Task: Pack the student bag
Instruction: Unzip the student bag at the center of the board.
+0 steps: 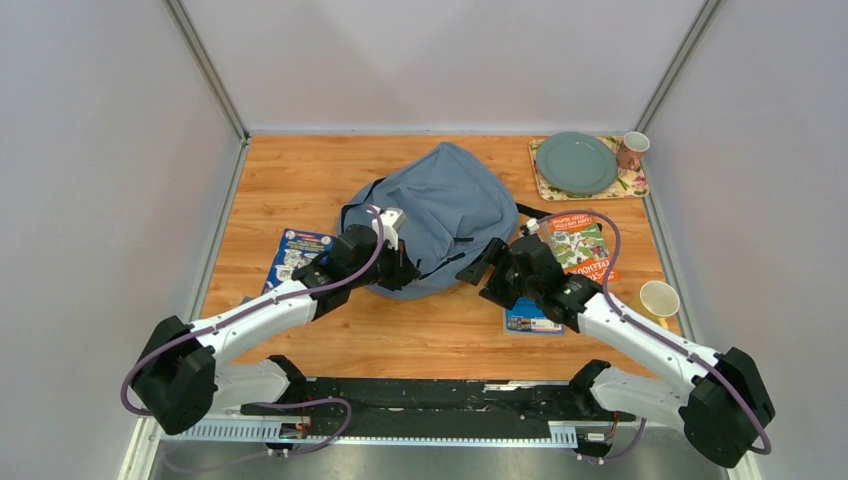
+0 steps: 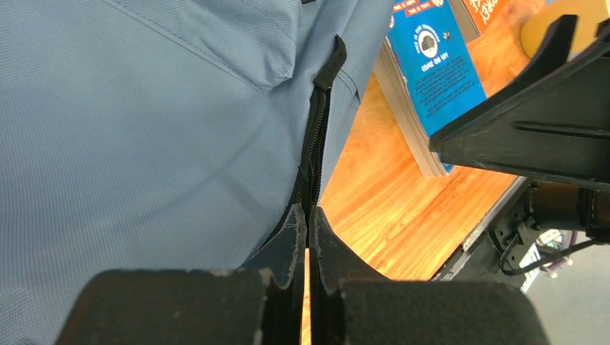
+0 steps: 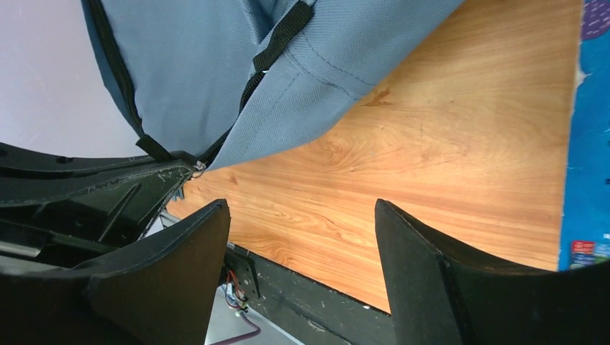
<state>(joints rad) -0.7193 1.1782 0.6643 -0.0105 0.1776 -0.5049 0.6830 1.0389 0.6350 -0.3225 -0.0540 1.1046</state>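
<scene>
Zip point(image 2: 314, 136) between left fingers point(image 2: 293, 248)

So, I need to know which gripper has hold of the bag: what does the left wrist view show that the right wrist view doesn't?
Only the left wrist view: the left gripper close up, shut on the dark zip of the large soft grey-blue fabric backpack, plus a yellow cup. Only the right wrist view: the right gripper open over the wooden table, holding nothing. Both: the backpack, the table, the blue paperback book, and a side glimpse of the other gripper.
</scene>
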